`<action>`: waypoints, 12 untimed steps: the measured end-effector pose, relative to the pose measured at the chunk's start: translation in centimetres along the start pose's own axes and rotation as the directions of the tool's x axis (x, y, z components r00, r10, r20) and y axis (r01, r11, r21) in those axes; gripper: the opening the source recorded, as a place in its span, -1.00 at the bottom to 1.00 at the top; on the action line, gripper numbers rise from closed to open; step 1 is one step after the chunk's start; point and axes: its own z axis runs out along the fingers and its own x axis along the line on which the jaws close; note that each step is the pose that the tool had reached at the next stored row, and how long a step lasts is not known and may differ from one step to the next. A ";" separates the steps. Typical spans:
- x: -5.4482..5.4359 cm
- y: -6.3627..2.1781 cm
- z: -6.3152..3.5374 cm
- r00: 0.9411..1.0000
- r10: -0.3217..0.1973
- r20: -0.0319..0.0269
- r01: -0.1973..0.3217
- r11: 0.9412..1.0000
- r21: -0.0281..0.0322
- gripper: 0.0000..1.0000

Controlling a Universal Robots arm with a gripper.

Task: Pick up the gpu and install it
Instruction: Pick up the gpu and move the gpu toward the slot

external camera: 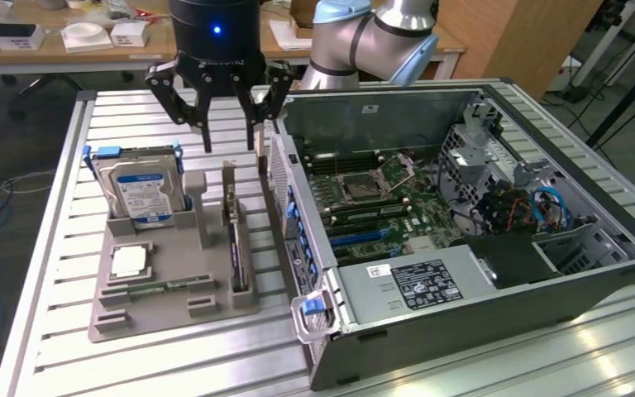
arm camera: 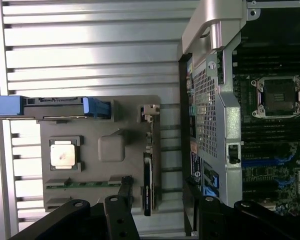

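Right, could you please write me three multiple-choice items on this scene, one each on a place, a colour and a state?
1. Where is the gpu?
A. In the computer case
B. On edge in the grey tray
C. In the gripper

2. What colour are the hard drive's side rails?
A. Red
B. Yellow
C. Blue

3. How is the gripper?
A. Open
B. Shut on the gpu
C. Shut on a memory stick

Answers:
1 B: it stands in a tray slot.
2 C: blue rails flank the drive.
3 A: its fingers are spread above the tray, holding nothing.
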 end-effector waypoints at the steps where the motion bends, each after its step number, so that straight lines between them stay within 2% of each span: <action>1: 0.0 -0.01 0.08 1.000 0.000 0.000 0.000 1.000 0.000 0.06; 12: 0.0 -0.18 0.77 1.000 0.000 0.000 0.000 1.000 0.000 0.06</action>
